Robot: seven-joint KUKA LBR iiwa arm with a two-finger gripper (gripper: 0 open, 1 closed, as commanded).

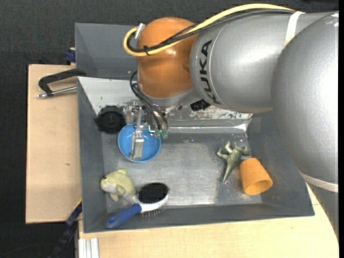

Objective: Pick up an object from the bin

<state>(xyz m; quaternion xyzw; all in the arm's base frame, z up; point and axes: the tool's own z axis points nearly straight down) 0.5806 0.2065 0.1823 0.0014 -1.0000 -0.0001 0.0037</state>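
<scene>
Near-left, blue-handled brush [141,202] is lying by yellowish plush toy [118,184]. Green dino [232,157] & orange cup [254,177] are sitting right. Farther back, gripper [138,144] is hanging over blue round dish [124,142], left of centre; can't tell if apart or together. Black disc [109,121] is lying far-left.

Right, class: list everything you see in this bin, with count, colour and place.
bin: one, grey, centre of view
round cap: one, black, upper left
blue dish: one, blue, left of middle
soft toy: one, pale yellow, lower left
brush: one, blue handle, black bristles, lower left beside soft toy
toy lizard: one, green, right side
cup: one, orange, lying lower right
arm: one, silver with orange cover, from right
pincer: one, over the blue dish
</scene>
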